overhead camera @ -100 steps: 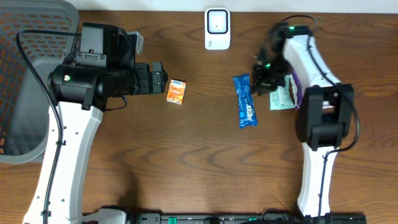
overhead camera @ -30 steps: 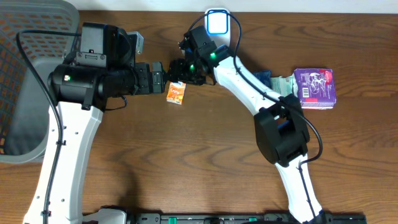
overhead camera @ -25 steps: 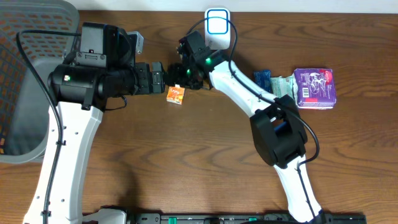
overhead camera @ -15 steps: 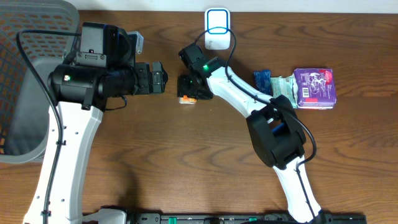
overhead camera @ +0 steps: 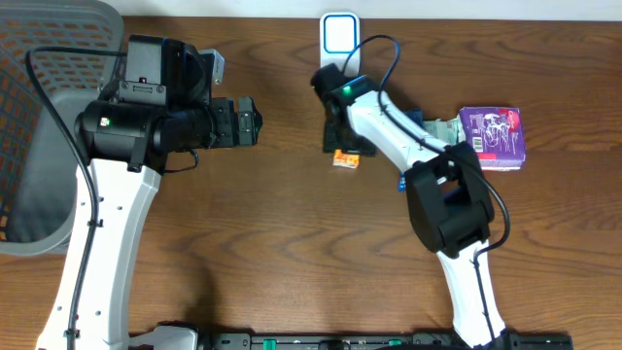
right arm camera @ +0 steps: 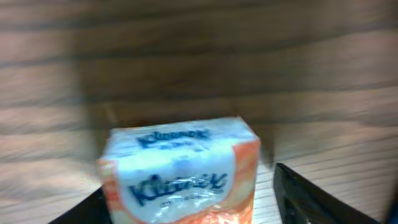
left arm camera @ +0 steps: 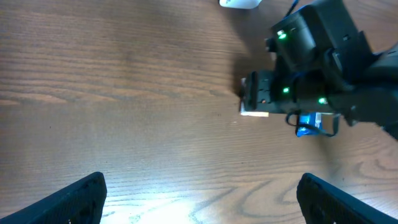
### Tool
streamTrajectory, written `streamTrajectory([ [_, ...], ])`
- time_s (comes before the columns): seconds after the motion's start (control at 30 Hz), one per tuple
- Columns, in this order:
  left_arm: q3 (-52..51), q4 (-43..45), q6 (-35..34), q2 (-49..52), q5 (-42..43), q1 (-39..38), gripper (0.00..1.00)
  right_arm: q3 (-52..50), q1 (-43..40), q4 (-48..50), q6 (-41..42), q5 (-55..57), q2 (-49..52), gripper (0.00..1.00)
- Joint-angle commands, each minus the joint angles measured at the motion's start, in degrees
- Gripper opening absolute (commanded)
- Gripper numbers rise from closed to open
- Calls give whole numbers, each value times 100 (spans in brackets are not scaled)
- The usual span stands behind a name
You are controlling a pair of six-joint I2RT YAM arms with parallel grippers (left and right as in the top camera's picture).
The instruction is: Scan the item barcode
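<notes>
The item is an orange and white Kleenex tissue pack [right arm camera: 180, 171]. It sits between the fingers of my right gripper [right arm camera: 186, 190]. The left finger lies against it, while a strip of table shows between the pack and the right finger [right arm camera: 311, 196], so the jaws stand open. From overhead the pack [overhead camera: 346, 159] peeks out just below the right gripper [overhead camera: 342, 144], below the white scanner [overhead camera: 339, 39]. I cannot tell if it rests on the table. My left gripper [overhead camera: 251, 123] hovers wide open to the left with nothing between its fingers [left arm camera: 74, 199].
A purple box [overhead camera: 493, 136], a green packet [overhead camera: 442, 131] and a blue wrapper [overhead camera: 409, 119] lie at the right. A grey mesh basket [overhead camera: 39, 146] fills the left edge. In the left wrist view the right arm [left arm camera: 311, 68] is ahead.
The right gripper reached the tissue pack near the left gripper and has swept right and toward the front with it, to a spot below the scanner. The left arm stayed still.
</notes>
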Motion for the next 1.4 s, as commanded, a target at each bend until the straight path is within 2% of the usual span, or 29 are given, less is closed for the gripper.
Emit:
streamTrajectory([
  [0.0,-11,-9,-9,11,-52,15,98,-55,-125,-22,-372,341,-470,72],
  [0.1,-11,-9,-9,11,-52,15,98,-55,-140,-28,-595,343,-752,80],
  [0.3,-11,-11,-9,11,-52,15,98,-55,-498,-317,-785,243,-1526,86],
  [0.4,-11,-9,-9,11,-52,15,98,-55,-752,-549,-1226,-428,-1950,98],
  [0.5,-11,-9,-9,11,-52,15,98,-55,-979,-966,-1443,-704,-2350,99],
  [0.63,-11,-9,-9,11,-52,15,98,-55,-1377,-1497,-1580,-81,-2813,99],
  [0.73,-11,-11,-9,11,-52,15,98,-55,-2031,-1635,-1716,201,-3082,99],
  [0.93,-11,-9,-9,11,-52,15,98,-57,-3709,-1620,-2487,83,-2927,99],
  [1.2,-11,-9,-9,11,-52,15,98,-55,-4813,-1062,-2857,-109,-2326,99],
  [1.37,-11,-11,-9,11,-52,15,98,-57,-5268,-654,-3405,-1307,-1770,99],
])
